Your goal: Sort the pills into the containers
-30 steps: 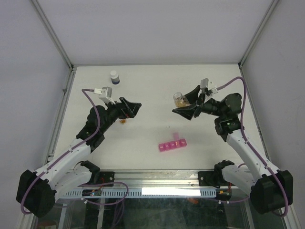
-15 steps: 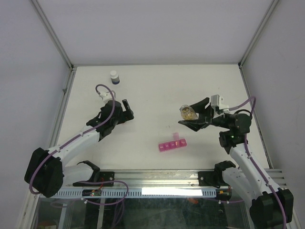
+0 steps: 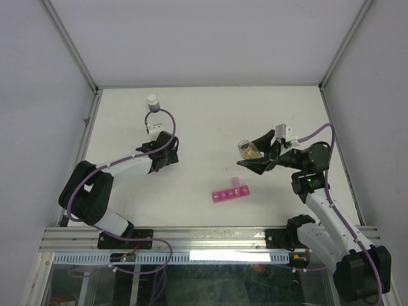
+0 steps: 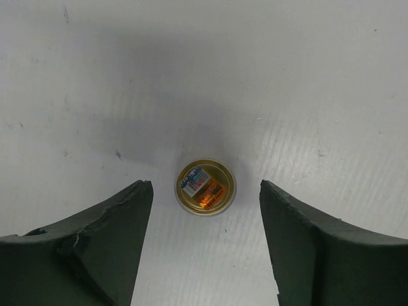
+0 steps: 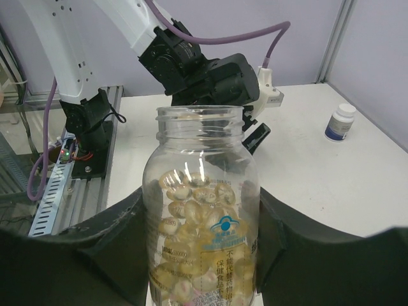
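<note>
1. Chiefly, the risk is a spill. The clear uncapped plastic bottle (image 5: 200,210) is full of pale yellow capsules (image 5: 185,185). A quick tilt or swing of the right gripper (image 3: 256,153) could throw many of them onto the white table (image 3: 210,115) at once.
2. Aim is the second hazard. The bright-pink translucent pill-box strip (image 3: 229,194) lies flat on the table, nearer the arm bases than the bottle and well apart from it. One of its small lids is raised. A pour from height into such small compartments would likely scatter capsules or overfill one square.
3. Nothing holds the strip, and it looks light, so a nudge from a finger or the bottle's mouth could slide it.
4. The right gripper pinches the bottle low on its body, one finger on each side. The bottle stands upright in the wrist view.
5. The left gripper (image 3: 167,153) is spread wide and holds nothing. A small round amber-gold piece (image 4: 205,187) lies on the table between its fingers, touching neither. I cannot tell whether it is a cap or a vial seen end-on.
</note>
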Available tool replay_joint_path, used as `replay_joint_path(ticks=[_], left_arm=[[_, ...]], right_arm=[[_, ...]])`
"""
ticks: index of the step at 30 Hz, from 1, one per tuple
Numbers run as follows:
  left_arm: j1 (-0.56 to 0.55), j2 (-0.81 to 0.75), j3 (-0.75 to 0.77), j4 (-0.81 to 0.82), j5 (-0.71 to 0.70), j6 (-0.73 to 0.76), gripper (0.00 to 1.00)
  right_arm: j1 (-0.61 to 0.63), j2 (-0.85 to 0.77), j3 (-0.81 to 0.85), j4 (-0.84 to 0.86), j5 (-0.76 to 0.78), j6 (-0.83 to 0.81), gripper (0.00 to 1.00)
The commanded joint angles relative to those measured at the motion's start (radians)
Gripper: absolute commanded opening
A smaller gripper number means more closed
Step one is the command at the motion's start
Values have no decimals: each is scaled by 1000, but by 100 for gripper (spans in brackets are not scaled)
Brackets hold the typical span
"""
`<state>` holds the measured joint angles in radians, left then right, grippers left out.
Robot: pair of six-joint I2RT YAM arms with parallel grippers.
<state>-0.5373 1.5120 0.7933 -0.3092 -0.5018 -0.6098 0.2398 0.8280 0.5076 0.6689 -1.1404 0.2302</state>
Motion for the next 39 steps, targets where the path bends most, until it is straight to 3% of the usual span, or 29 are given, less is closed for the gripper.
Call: replay_joint_path(ticks=[1, 3, 17, 24, 27, 30, 31, 33, 35, 39], left_arm=[[-3, 40, 46, 7, -31, 18, 63], [-3, 56, 50, 8, -28, 14, 58], [0, 110, 70, 7, -37, 18, 52], [0, 81, 65, 3, 0, 23, 26], [-2, 18, 65, -1, 62, 32, 19], [-19, -110, 58, 28, 196, 41, 18], [-30, -157, 52, 61, 276, 54, 18], [-52, -243, 20, 190, 470, 67, 18], [-70, -313, -21, 341, 721, 44, 19], [-120, -387, -72, 632, 975, -59, 20]], right_arm=[[-6, -4, 14, 12, 0, -20, 0], [-8, -2, 14, 11, -1, -22, 0], [-13, -3, 13, 11, -6, -22, 0], [-14, -3, 16, -4, -11, -36, 0], [-18, -1, 41, -110, -40, -108, 0], [-24, 4, 125, -380, -104, -311, 0], [-27, 6, 149, -467, -104, -311, 0], [-33, 9, 193, -636, -189, -514, 0], [-36, 12, 224, -742, -205, -589, 0], [-37, 29, 276, -915, -153, -686, 0]])
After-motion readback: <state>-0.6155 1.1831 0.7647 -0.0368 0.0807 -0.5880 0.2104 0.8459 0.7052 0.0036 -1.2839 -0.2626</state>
